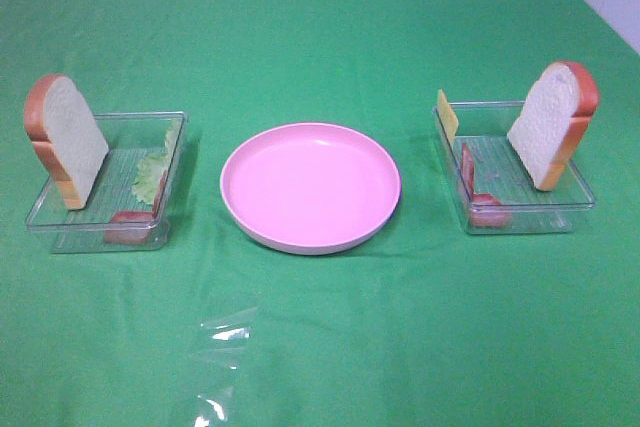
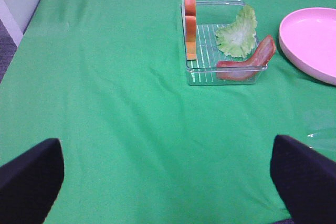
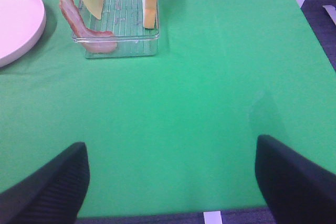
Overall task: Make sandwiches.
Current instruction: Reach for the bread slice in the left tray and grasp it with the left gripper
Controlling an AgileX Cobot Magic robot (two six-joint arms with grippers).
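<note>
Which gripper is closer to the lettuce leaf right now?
Left. The lettuce sits in the tray ahead of the left gripper; the right gripper faces the other tray, across the pink plate from it.

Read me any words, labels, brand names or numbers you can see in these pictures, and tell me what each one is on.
No readable text in any view.
The pink plate, left tray and right tray carry no print.
The bread, lettuce, bacon and cheese are unmarked.
The green cloth and clear plastic scrap are plain.
</note>
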